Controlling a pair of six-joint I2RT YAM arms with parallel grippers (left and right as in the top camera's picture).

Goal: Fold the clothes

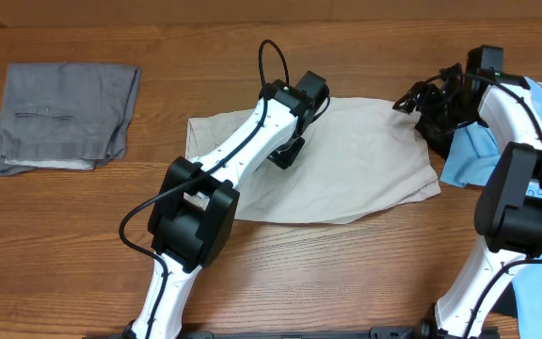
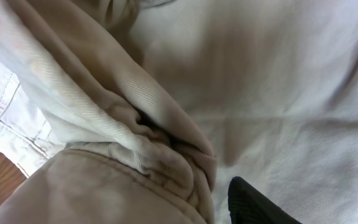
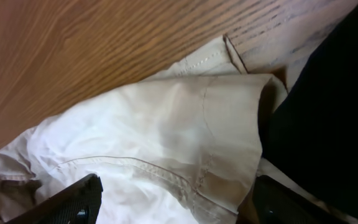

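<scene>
left gripper (image 1: 288, 153): part open at bunched fold of khaki trousers (image 1: 365, 165), frame centre | right gripper (image 1: 420, 111): fingers apart over trouser edge, upper right | trousers: spread on wooden table (image 1: 252, 28), centre

The wooden table (image 1: 346, 273) carries three pieces of clothing directly on its top: grey folded trousers (image 1: 64, 118) at the far left, beige trousers (image 1: 365, 174) spread in the middle, and a black cloth under a light blue T-shirt (image 1: 467, 158) at the right edge.
</scene>
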